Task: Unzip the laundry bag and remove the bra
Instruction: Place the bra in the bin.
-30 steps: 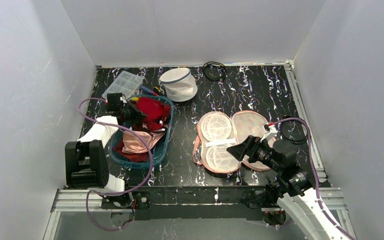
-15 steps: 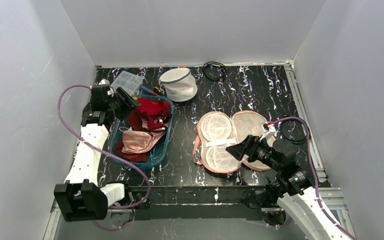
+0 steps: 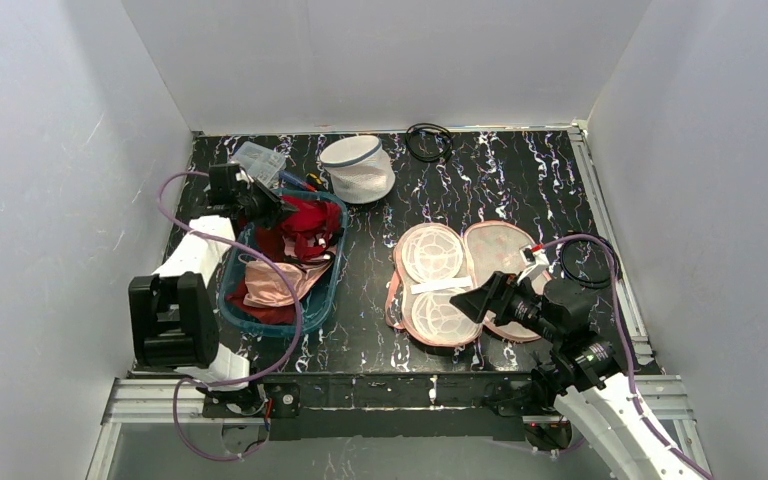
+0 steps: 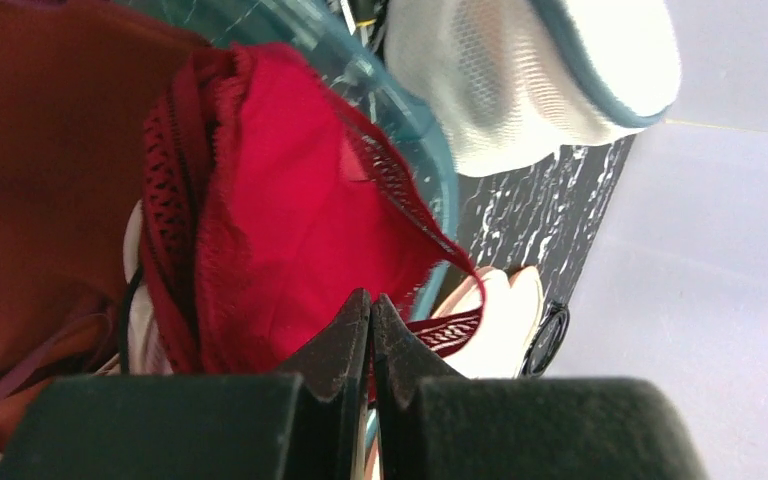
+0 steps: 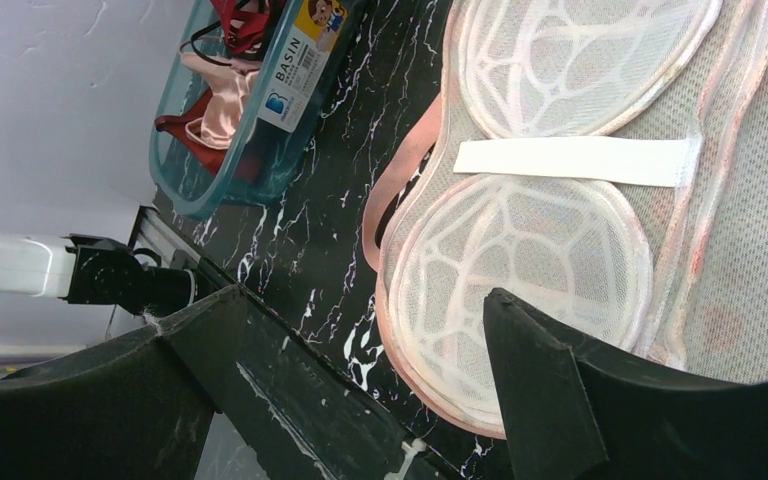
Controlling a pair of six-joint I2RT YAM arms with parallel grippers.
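The laundry bag (image 3: 358, 168), a white mesh drum with blue-grey trim, stands upright at the back of the table; it also shows in the left wrist view (image 4: 520, 70). A red lace bra (image 3: 305, 215) lies in the teal basin (image 3: 332, 285) and fills the left wrist view (image 4: 290, 220). My left gripper (image 3: 263, 205) is shut, its tips (image 4: 371, 297) right against the red fabric; I cannot tell whether any is pinched. My right gripper (image 3: 475, 297) hangs open (image 5: 360, 300) over the near edge of a pink mesh bra-shaped case (image 5: 560, 230).
The basin (image 5: 260, 150) also holds a peach garment (image 3: 275, 285). The pink mesh case (image 3: 440, 280) lies spread at centre right. A clear plastic box (image 3: 255, 160) sits at the back left. Black cable coils lie at the back (image 3: 428, 140) and right (image 3: 585, 265).
My left arm swung up and back to the left, then came back to the basin's far end by the red bra. The right arm barely moved.
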